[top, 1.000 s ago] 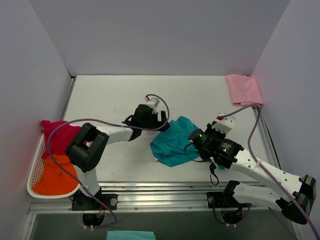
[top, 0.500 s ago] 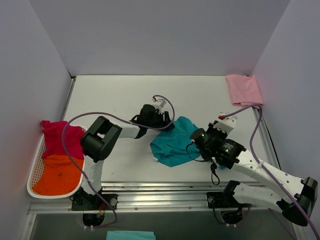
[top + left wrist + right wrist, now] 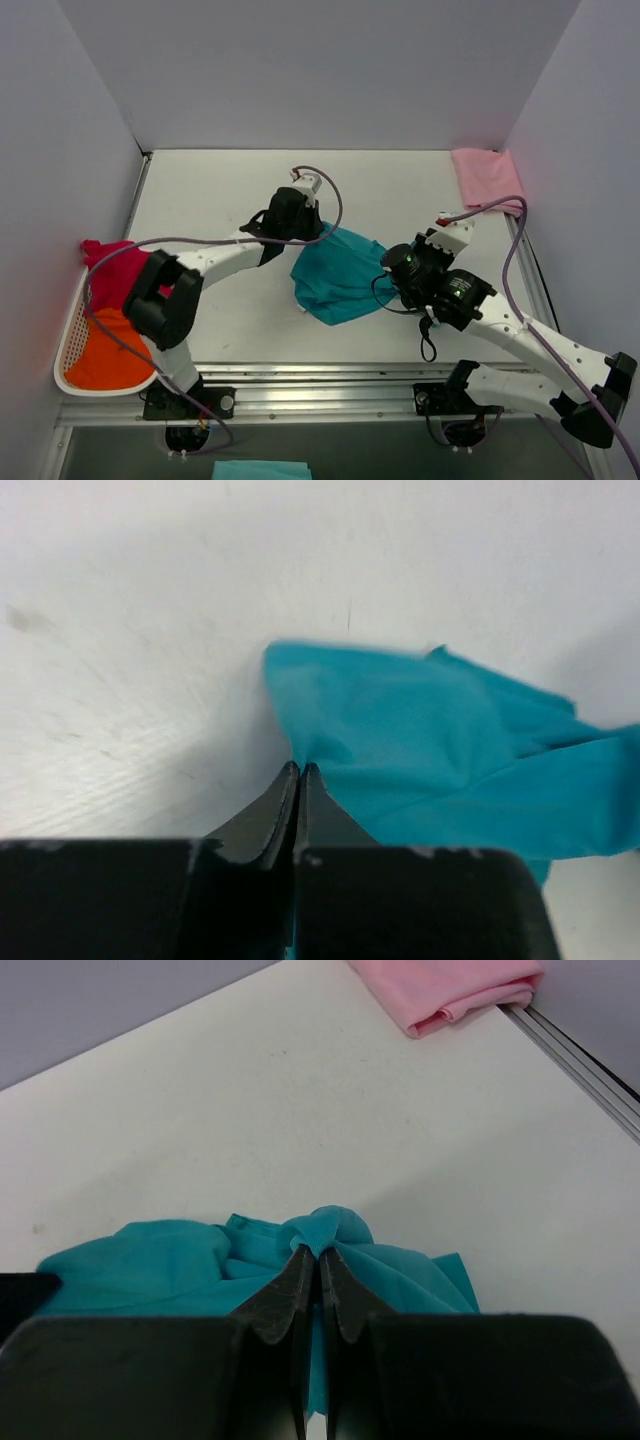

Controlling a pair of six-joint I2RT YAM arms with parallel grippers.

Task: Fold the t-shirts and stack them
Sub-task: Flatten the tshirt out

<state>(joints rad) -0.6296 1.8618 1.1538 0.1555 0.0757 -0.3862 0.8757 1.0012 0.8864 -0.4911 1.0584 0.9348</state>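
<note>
The left gripper (image 3: 318, 232), which stood spread beside the far left corner of the teal t-shirt (image 3: 340, 278) a second ago, has now pressed its jaws together on that corner. The left wrist view shows the two fingers meeting at their tips (image 3: 300, 770) on the cloth's edge, with a sliver of teal between them lower down. Since the closing, the shirt's left edge has shifted slightly to the left across the table (image 3: 220, 190), so the pinch seems to have caught fabric.

The right gripper (image 3: 388, 278) has not changed: it stays pinched on a small bunched fold at the shirt's right side, the fabric puckering just past its tips in the right wrist view.

The teal t-shirt lies crumpled near the middle of the table, between the two grippers. A pale pink t-shirt (image 3: 488, 178) sits folded at the far right corner. The magenta-red t-shirt (image 3: 110, 275) and the orange t-shirt (image 3: 105, 355) are heaped in the white basket (image 3: 66, 345) at the left edge.

With both ends now held, the arms look ready to pull the teal shirt taut and spread it flat before folding. The left grip is only on the corner, so it could slip under tension.
</note>
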